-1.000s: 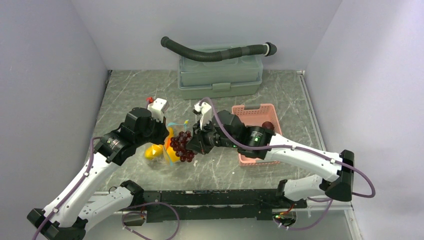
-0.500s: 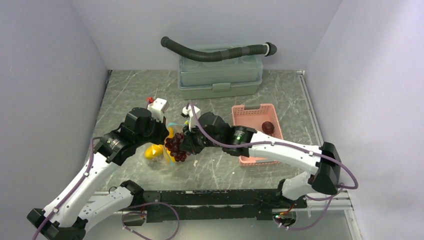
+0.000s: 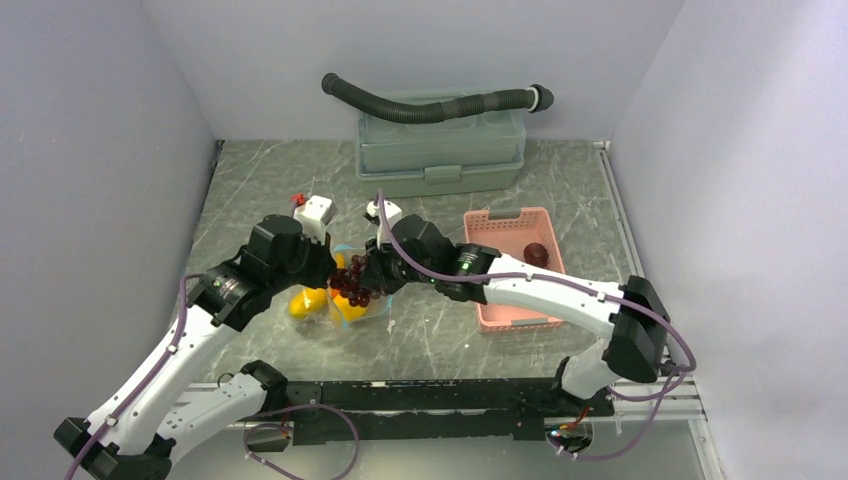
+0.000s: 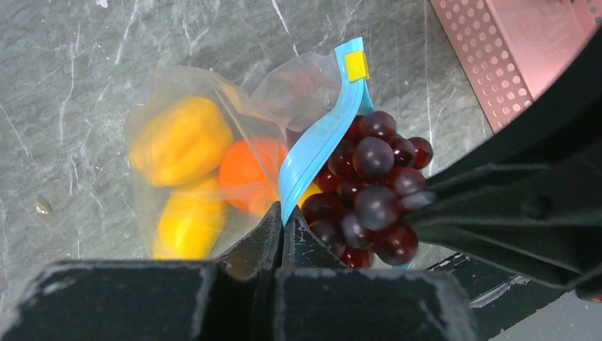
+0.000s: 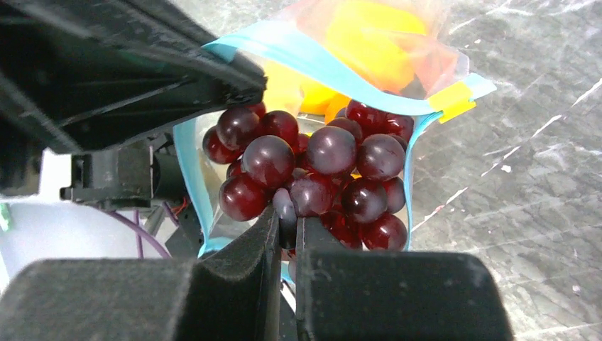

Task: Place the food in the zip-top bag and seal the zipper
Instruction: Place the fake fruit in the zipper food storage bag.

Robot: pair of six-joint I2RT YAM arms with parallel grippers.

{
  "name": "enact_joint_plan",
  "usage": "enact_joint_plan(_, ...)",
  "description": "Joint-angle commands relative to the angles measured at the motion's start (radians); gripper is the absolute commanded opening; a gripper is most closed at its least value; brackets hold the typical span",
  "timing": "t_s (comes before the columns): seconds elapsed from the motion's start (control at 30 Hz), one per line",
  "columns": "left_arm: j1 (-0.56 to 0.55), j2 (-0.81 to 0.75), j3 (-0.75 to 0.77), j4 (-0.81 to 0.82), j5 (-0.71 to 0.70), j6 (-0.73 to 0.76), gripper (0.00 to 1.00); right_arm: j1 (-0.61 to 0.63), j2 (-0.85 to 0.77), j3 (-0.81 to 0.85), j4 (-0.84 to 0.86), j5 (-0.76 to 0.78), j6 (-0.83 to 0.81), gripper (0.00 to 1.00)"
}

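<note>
3 yellow lemon-like pieces [image 4: 181, 138] and 1 orange ball [image 4: 248, 170] were seen inside the zip-top bag [image 4: 298, 85], which lay on the grey marbled table [image 3: 260, 180], left of the pink basket [image 3: 505, 318] and apart from it. The left gripper [image 4: 282, 220] was pinched tight on the teal zipper [image 4: 319, 135] at the bag's mouth, its jaws pressed together on the strip, and the mouth was held open. A yellow slider tab [image 4: 356, 65] was seen at the far end of the strip. The right gripper [image 5: 286, 217] was clamped on the grape bunch [image 5: 312, 170], its jaws nearly together around 1 grape at the bunch's near side. The bunch was held at the open mouth, with the teal strip above it and at both sides; how deep it sat could not be told. 1 dark round item [image 3: 536, 252] lay in the basket.
</note>
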Motion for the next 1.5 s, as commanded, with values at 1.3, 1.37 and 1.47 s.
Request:
enact_joint_plan(1.3, -0.001, -0.017, 0.002, 0.019, 0.0, 0.007, 0.0, -0.03, 0.282, 0.23, 0.109, 0.179, 0.32, 0.35)
enact_joint_plan(1.37, -0.001, -0.018, 0.002, 0.02, -0.003, 0.007, 0.0, -0.029, 0.258, 0.211, 0.113, 0.181, 0.319, 0.4)
enact_joint_plan(1.47, -0.001, -0.018, 0.002, 0.018, -0.01, 0.006, 0.0, -0.03, 0.22, 0.186, 0.111, 0.181, 0.315, 0.49)
